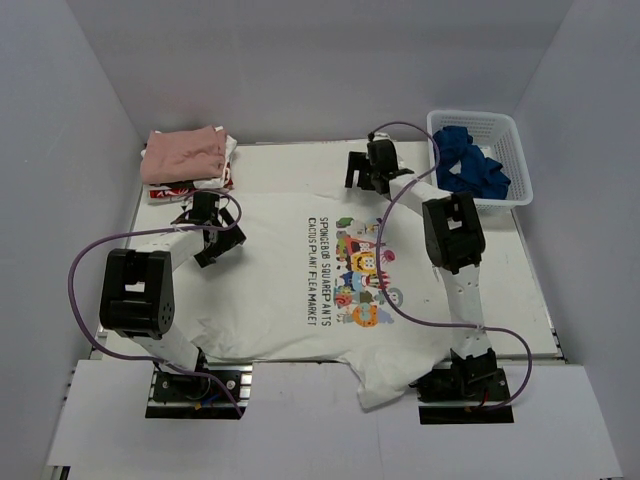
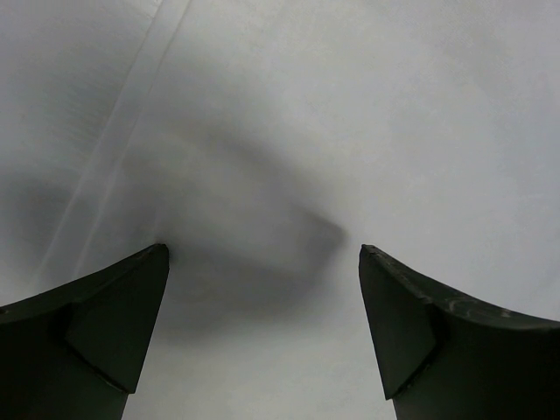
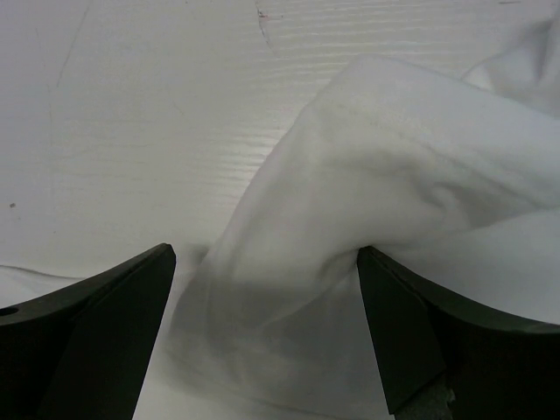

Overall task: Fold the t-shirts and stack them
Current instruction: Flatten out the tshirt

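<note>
Far left, back corner of the table (image 1: 530, 300): dusty-pink tee (image 1: 183, 153) folded, lying on top of the white-and-red printed tee (image 1: 185, 188), also folded. Just in front of that stack my left gripper (image 1: 220, 248) hangs over the left part of the big white tee (image 1: 290, 310). Its jaws are wide apart w/ nothing btwn them; the wrist cam shows only flat white cloth below. The white tee is spread across mid table, print up, w/ dark lettering (image 1: 318, 265) and colourful graphic (image 1: 365, 275) near centre. A bit of it spills over the near edge by the right arm's base. Right gripper (image 1: 366, 180) sits at the far edge of that tee, also fully open. Its wrist cam shows a raised fold of white cloth lying btwn the fingers (image 3: 96, 332), not pinched. Far right: white basket (image 1: 505, 197) w/ blue cloth (image 1: 470, 168) inside.
</note>
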You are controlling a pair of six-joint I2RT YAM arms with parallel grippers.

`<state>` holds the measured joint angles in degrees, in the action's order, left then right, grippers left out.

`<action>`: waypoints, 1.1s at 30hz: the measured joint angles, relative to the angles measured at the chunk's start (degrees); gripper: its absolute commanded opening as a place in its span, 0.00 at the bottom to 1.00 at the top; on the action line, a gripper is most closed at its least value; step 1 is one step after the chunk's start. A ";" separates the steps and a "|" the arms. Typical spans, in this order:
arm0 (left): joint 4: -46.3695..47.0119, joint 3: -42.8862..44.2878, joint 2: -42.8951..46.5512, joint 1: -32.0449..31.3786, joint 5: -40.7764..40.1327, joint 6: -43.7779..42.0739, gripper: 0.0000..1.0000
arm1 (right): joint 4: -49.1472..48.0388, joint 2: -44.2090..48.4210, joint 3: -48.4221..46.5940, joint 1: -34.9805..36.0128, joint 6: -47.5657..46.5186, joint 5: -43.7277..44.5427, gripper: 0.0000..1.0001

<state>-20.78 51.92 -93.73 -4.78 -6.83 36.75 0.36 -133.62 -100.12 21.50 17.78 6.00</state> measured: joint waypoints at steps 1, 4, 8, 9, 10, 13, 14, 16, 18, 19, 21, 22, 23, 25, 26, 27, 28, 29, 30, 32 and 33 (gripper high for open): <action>0.22 -0.04 -0.09 0.00 -0.02 -0.11 1.00 | 0.35 -1.40 -2.32 0.00 0.09 -0.17 0.90; 0.90 -0.17 -0.17 0.00 -0.11 -0.33 1.00 | 1.55 -6.60 -10.84 0.00 0.68 -0.33 0.90; 2.38 -0.70 -0.17 0.00 -0.33 -0.52 1.00 | -2.69 -9.31 -13.46 0.37 2.01 -0.83 0.90; 2.71 -0.76 -0.17 0.00 -0.39 -0.55 1.00 | -4.15 -9.64 -13.46 0.50 2.21 -0.83 0.90; 2.95 -0.83 -0.17 0.00 -0.44 -0.57 1.00 | -5.97 -10.05 -13.66 0.66 2.21 -0.81 0.90; 3.15 -0.87 -0.13 0.00 -0.66 -0.55 1.00 | -8.44 -13.35 -19.39 1.20 1.57 -1.16 0.90; 3.23 -0.92 -0.11 0.00 -0.72 -0.55 1.00 | -8.72 -14.80 -22.38 1.42 1.03 -1.64 0.90; 3.28 -0.92 -0.07 0.00 -0.81 -0.55 1.00 | -8.72 -17.18 -27.93 1.70 -0.74 -2.29 0.90; 3.26 -0.92 0.00 0.00 -0.85 -0.52 1.00 | -8.48 -17.29 -29.24 2.03 -2.64 -2.78 0.90; 3.19 -0.87 0.04 -0.02 -0.87 -0.52 1.00 | -7.98 -16.81 -29.22 2.16 -3.45 -2.75 0.90; 2.78 -0.74 0.11 0.00 -1.31 -0.50 1.00 | -6.91 -14.08 -25.29 2.23 -5.03 -2.67 0.90; 2.38 -0.52 0.11 0.00 -1.57 -0.44 1.00 | -5.42 -11.91 -22.14 2.21 -5.84 -2.14 0.90; 1.70 -0.20 0.09 -0.02 -1.86 -0.37 1.00 | -4.09 -9.20 -18.14 2.12 -6.54 -1.07 0.90; -0.35 0.48 0.09 0.00 -2.67 -0.28 1.00 | 1.03 -3.58 -11.41 1.95 -7.19 1.27 0.90; -1.68 1.01 0.09 0.00 -3.26 -0.28 1.00 | 2.69 -0.68 -8.11 1.81 -7.19 2.91 0.90; -2.54 1.53 0.07 0.00 -3.58 -0.28 1.00 | 4.85 2.62 -4.52 1.73 -7.06 4.66 0.90; -3.39 2.23 0.07 0.00 -3.89 -0.28 1.00 | 6.75 5.70 -1.40 1.62 -6.58 6.29 0.90; -4.09 3.13 0.02 0.00 -4.31 -0.28 1.00 | 7.98 9.46 2.58 1.46 -5.90 7.98 0.90; -4.52 4.11 -0.13 0.00 -4.66 -0.28 1.00 | 9.18 12.33 5.55 1.38 -5.40 9.14 0.90; -4.76 6.27 -1.03 0.09 -5.05 -0.28 1.00 | 10.97 18.23 11.89 1.18 -4.17 10.71 0.90; -4.76 7.45 -1.92 0.20 -5.27 -0.28 1.00 | 11.78 20.33 14.32 1.03 -3.52 10.99 0.90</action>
<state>-25.54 59.37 -95.66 -4.58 -12.10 36.47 12.14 -113.30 -85.80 22.52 14.26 16.99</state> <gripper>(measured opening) 0.997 0.904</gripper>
